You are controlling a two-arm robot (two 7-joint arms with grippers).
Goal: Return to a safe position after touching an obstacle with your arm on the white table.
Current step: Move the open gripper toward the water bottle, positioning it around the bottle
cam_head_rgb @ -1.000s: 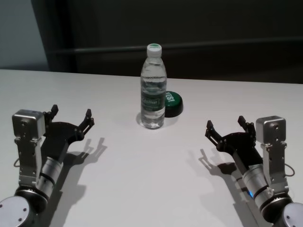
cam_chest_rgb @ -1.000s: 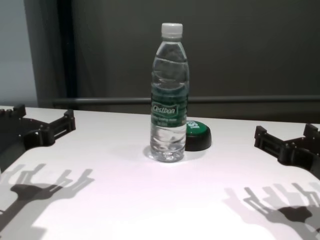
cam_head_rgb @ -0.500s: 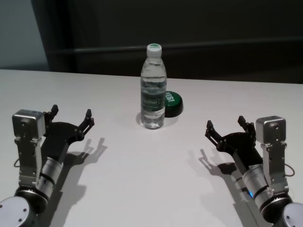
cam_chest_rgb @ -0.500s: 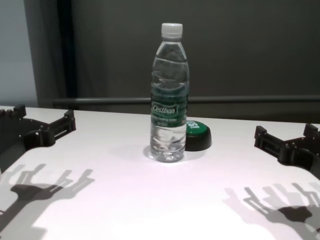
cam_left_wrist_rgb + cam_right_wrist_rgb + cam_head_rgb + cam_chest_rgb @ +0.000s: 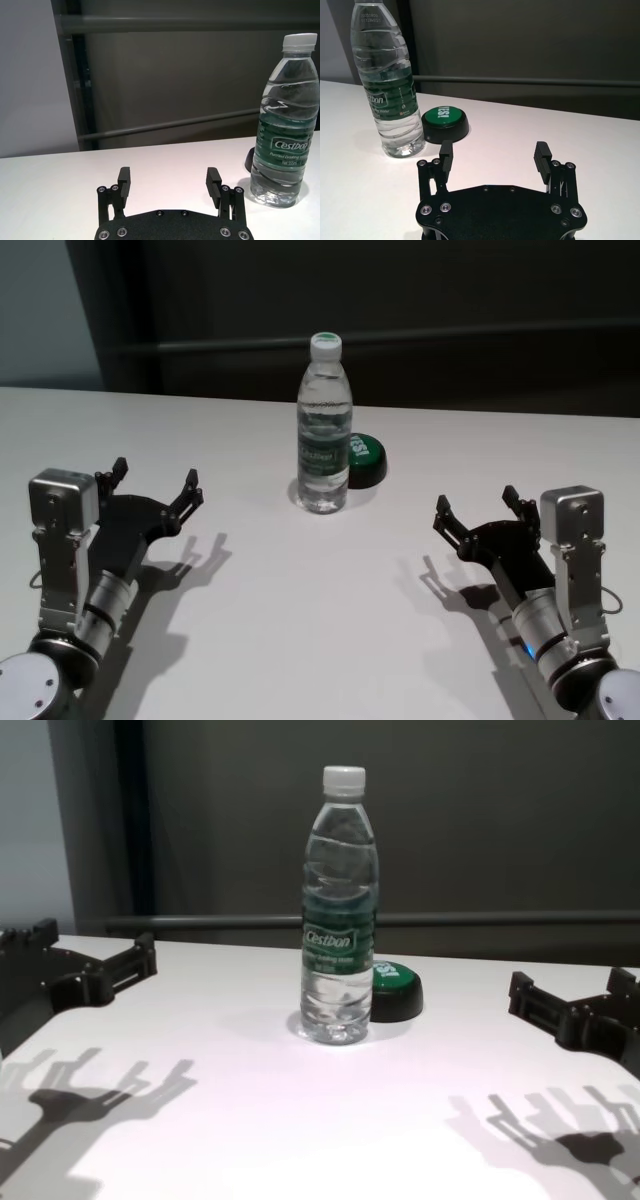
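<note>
Head view shows the table (image 5: 300, 640) with the bottle (image 5: 324, 430) upright at centre rear, a button (image 5: 364, 459) touching or just behind its base. Left gripper (image 5: 155, 490) and right gripper (image 5: 478, 508) hover low at the near corners, fingers spread and empty, both well apart from the bottle. Judgement: no arm contacts the obstacle now; whether the touch is done or pending cannot be told.
</note>
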